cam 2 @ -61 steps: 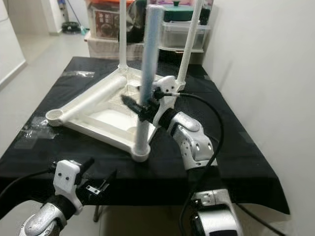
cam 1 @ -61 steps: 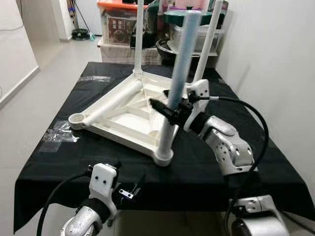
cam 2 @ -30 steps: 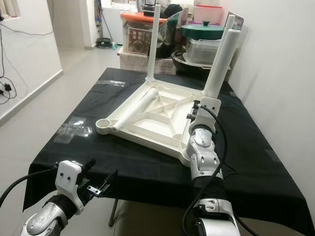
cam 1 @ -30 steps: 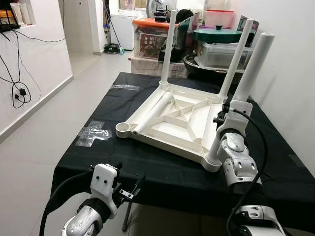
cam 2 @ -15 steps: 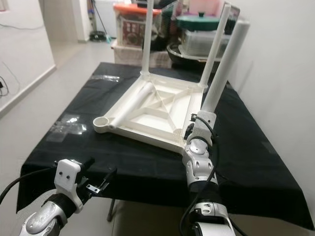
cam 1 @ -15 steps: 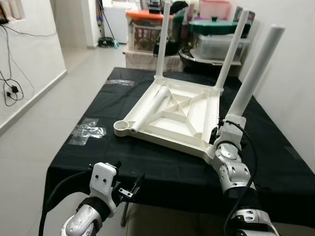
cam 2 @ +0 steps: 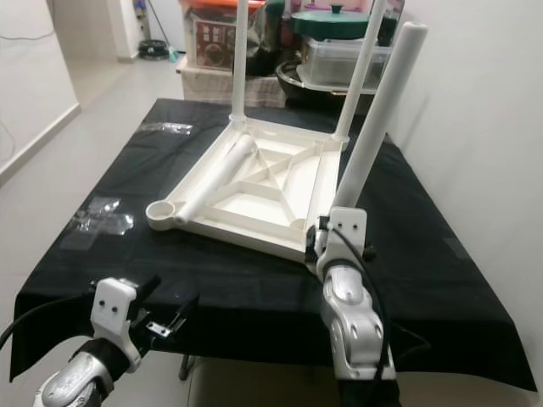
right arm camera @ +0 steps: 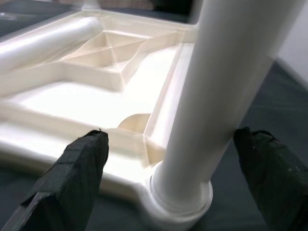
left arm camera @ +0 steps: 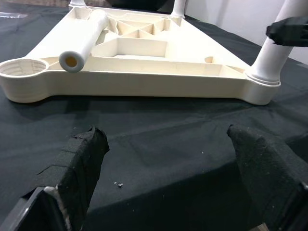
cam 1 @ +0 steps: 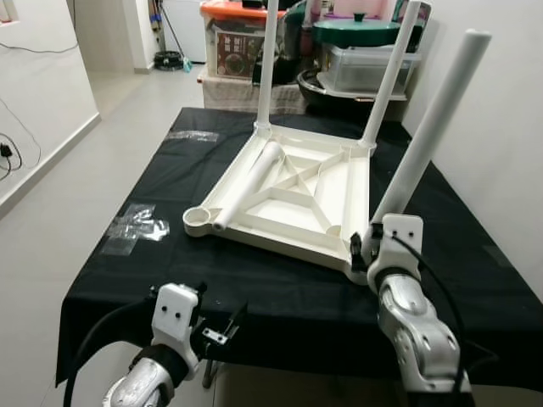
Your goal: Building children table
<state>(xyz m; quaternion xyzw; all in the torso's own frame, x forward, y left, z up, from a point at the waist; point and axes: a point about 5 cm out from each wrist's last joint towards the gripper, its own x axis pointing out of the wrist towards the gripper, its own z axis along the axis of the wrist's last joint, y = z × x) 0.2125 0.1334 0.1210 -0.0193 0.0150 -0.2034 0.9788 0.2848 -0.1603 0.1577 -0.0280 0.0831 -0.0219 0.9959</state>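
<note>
Now | right hand (right arm camera: pixel 168 159) open astride tilted leg (cam 1: pixel 428 127) | tabletop (cam 1: pixel 297 199) inverted

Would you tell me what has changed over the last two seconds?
The right gripper released the near leg and dropped to its base, open around it. The left gripper stayed open, idle; the loose leg still lies in the frame.
</note>
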